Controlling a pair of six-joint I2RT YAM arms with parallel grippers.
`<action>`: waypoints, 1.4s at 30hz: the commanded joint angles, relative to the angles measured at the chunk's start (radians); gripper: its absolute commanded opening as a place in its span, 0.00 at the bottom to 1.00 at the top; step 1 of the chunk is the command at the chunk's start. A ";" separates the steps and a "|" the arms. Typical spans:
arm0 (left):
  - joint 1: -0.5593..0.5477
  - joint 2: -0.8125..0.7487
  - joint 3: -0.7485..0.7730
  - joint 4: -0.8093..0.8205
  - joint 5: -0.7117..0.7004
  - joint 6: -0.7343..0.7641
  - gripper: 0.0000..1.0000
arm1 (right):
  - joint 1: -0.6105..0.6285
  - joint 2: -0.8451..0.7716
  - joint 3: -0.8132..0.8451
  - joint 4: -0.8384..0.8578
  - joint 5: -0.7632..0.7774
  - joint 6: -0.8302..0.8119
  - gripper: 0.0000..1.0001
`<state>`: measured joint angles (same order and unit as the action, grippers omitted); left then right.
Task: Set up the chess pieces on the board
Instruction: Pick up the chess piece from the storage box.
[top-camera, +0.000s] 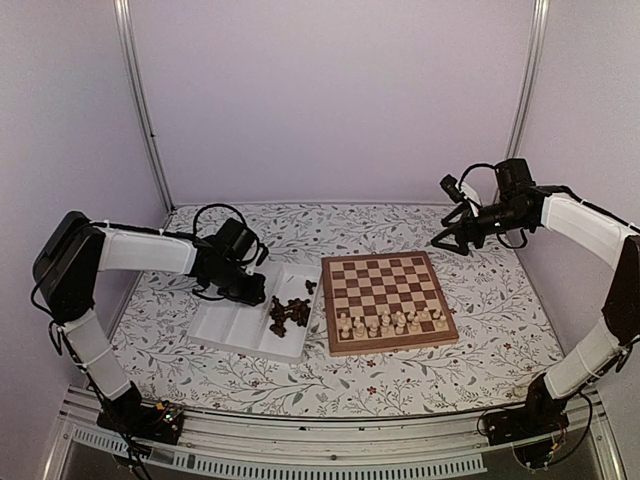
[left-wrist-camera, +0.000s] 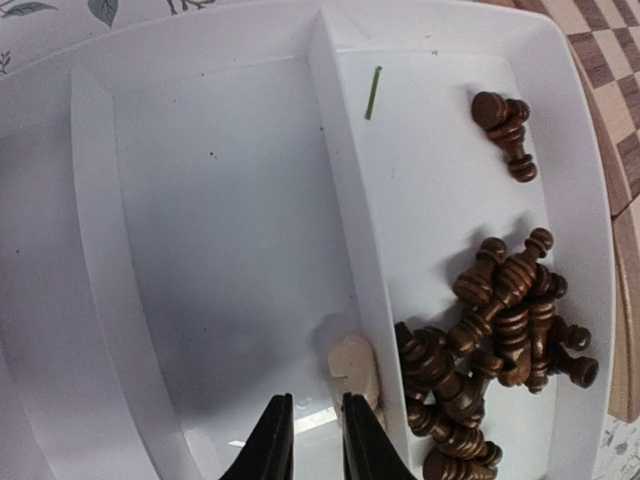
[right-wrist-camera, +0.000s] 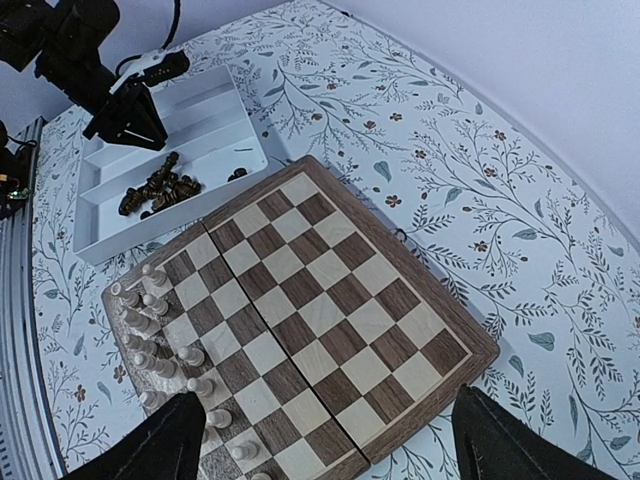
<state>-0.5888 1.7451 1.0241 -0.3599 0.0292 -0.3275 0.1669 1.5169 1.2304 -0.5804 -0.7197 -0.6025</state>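
The board (top-camera: 385, 275) lies right of centre, with cream chess pieces (top-camera: 390, 322) standing in its two near rows. Dark chess pieces (left-wrist-camera: 495, 340) lie heaped in the right compartment of a white tray (top-camera: 225, 325). One cream piece (left-wrist-camera: 355, 365) lies in the middle compartment against the divider. My left gripper (left-wrist-camera: 318, 435) is low in that compartment, its jaws a narrow gap apart with nothing between them; the cream piece lies just past its right finger. My right gripper (right-wrist-camera: 325, 400) hangs wide open and empty above the board's (right-wrist-camera: 330, 290) far right part.
Two more dark pieces (left-wrist-camera: 505, 130) lie apart at the far end of the tray's right compartment. The tray's right wall sits close to the board's left edge (left-wrist-camera: 600, 60). The tablecloth has a leaf print (top-camera: 500, 330). Walls close in the back and sides.
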 joint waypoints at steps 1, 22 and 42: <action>0.007 -0.035 -0.027 0.004 0.024 -0.015 0.21 | -0.004 -0.003 -0.009 0.000 -0.029 -0.003 0.89; -0.034 0.042 -0.027 -0.068 0.021 -0.013 0.32 | -0.005 0.006 -0.006 -0.006 -0.053 -0.003 0.88; -0.053 0.038 -0.049 -0.189 -0.016 -0.004 0.28 | -0.005 0.013 -0.012 -0.010 -0.084 -0.007 0.88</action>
<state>-0.6277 1.7714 0.9985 -0.4526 0.0185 -0.3351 0.1669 1.5219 1.2304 -0.5808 -0.7788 -0.6025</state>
